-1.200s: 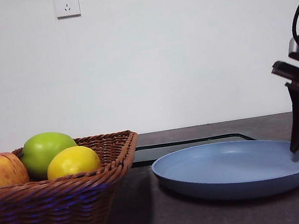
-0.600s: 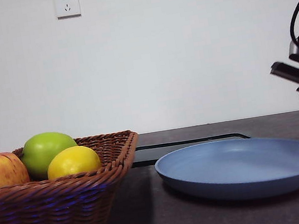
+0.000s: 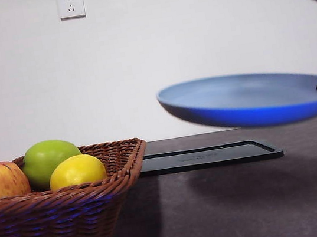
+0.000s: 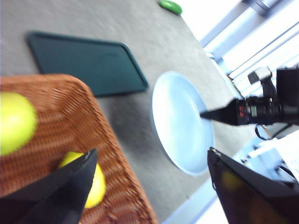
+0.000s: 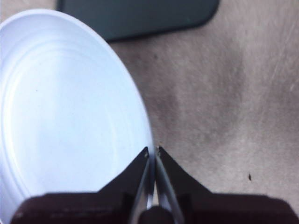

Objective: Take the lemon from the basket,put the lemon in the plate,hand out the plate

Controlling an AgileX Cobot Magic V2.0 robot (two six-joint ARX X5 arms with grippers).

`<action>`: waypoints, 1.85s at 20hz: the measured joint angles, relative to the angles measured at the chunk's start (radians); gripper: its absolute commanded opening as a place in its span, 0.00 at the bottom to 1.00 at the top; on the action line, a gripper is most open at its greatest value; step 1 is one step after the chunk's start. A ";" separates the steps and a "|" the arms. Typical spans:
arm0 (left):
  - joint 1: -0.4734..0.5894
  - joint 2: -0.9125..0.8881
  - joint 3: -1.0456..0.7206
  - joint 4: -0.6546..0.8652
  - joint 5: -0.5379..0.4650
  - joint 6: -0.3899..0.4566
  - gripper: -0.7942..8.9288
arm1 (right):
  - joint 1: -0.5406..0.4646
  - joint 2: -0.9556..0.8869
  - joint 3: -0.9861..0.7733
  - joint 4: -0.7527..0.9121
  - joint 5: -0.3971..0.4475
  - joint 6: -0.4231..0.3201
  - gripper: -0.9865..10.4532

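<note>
Oddly, the plate (image 3: 251, 100) is held aloft by its rim, empty, in the clamped right gripper (image 5: 152, 154) while the lemon (image 3: 77, 170) lies in the basket (image 3: 72, 221), so a grasp by the wide-open left gripper (image 4: 149, 163) is called for next.

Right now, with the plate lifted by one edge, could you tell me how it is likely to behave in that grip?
The plate looks stiff: pinched only at its rim by the right gripper, it shows no visible sag. It is probably light, since one edge pinch carries it. Its smooth surface may let it slip or tilt.
</note>
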 measured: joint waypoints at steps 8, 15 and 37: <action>-0.262 0.212 0.172 -0.164 -0.354 -0.004 0.51 | 0.000 -0.042 0.145 -0.107 0.052 0.002 0.09; -0.459 0.535 0.289 -0.265 -0.601 0.017 0.51 | -0.006 -0.042 0.169 -0.121 0.055 -0.001 0.09; -0.500 0.859 0.290 -0.174 -0.690 0.033 0.30 | -0.006 -0.041 0.169 -0.121 0.055 -0.001 0.09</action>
